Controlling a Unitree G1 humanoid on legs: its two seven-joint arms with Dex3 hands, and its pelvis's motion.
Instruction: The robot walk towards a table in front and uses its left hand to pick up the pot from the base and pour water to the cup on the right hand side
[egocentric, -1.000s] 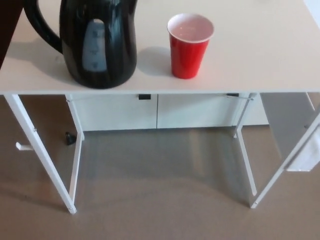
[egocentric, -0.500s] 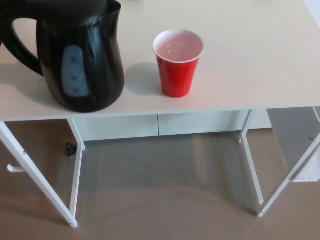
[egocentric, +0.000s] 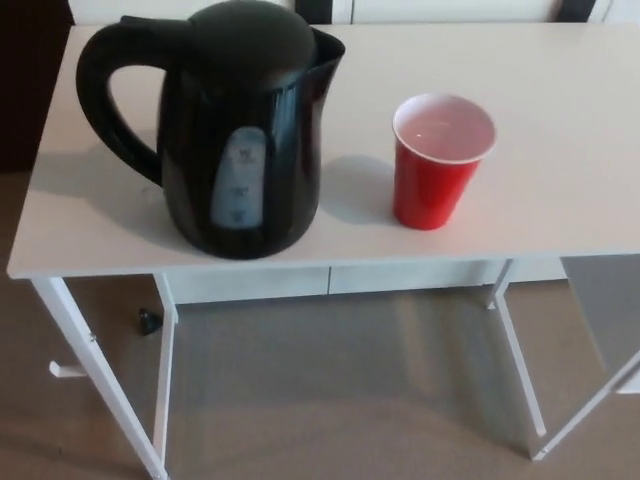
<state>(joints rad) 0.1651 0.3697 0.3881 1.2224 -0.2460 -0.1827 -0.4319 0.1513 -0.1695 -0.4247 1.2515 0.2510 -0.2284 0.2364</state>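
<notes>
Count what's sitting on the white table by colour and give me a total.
Black: 1, the kettle
Red: 1, the cup
Total: 2 on the table

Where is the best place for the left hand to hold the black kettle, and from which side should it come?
Probably the looped handle of the black kettle. It sticks out on the robot's left, away from the red cup, with an open gap for fingers. Coming in from the left suits the left hand; the spout points right, toward the cup. Neither hand is in view.
</notes>
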